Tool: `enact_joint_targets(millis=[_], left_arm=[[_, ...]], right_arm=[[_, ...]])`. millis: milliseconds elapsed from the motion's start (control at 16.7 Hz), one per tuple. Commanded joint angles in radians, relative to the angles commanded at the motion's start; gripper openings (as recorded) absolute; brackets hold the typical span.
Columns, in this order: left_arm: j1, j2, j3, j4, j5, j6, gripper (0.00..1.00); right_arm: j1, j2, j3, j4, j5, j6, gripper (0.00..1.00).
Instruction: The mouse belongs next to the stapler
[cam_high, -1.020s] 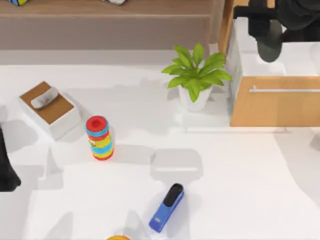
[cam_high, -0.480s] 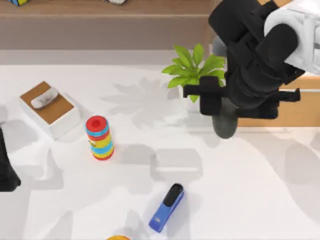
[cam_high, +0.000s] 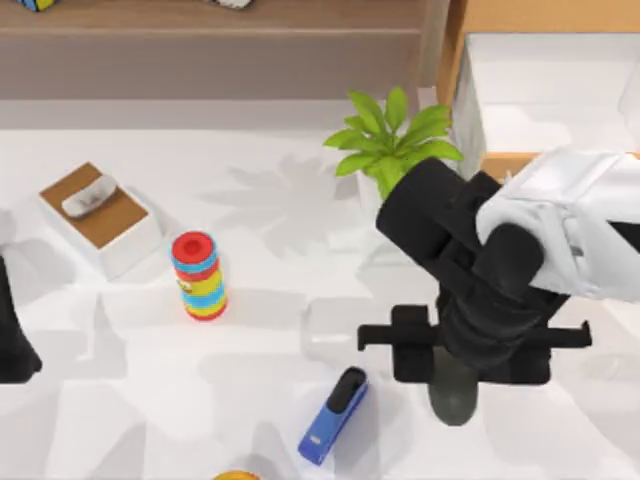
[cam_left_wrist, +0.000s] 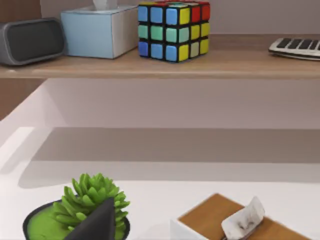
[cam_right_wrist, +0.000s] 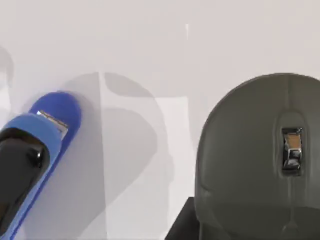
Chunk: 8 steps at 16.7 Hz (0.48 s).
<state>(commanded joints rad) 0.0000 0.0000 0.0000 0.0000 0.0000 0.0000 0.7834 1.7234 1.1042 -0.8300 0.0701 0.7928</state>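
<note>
While the left arm sits parked at the surface's (cam_high: 120, 400) left edge, the right gripper (cam_high: 455, 385) hangs closed on the mouse (cam_high: 452, 392), just right of the stapler (cam_high: 333, 415). Lower it straight down and release only once it rests flat, clear of the stapler.

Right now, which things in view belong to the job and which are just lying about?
Job: mouse held in the right gripper, stapler.
Lying about: ring stack, potted plant, box, cube, tissue box. Left arm parked at the table's left edge.
</note>
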Motion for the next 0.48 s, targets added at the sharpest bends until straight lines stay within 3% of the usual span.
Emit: enact_joint_targets(millis=[480], left_arm=[[0.000,0.000,0.000,0.000,0.000,0.000,1.00]], right_arm=[[0.022,0.004,-0.052,0.012,-0.001,0.031,0.00]])
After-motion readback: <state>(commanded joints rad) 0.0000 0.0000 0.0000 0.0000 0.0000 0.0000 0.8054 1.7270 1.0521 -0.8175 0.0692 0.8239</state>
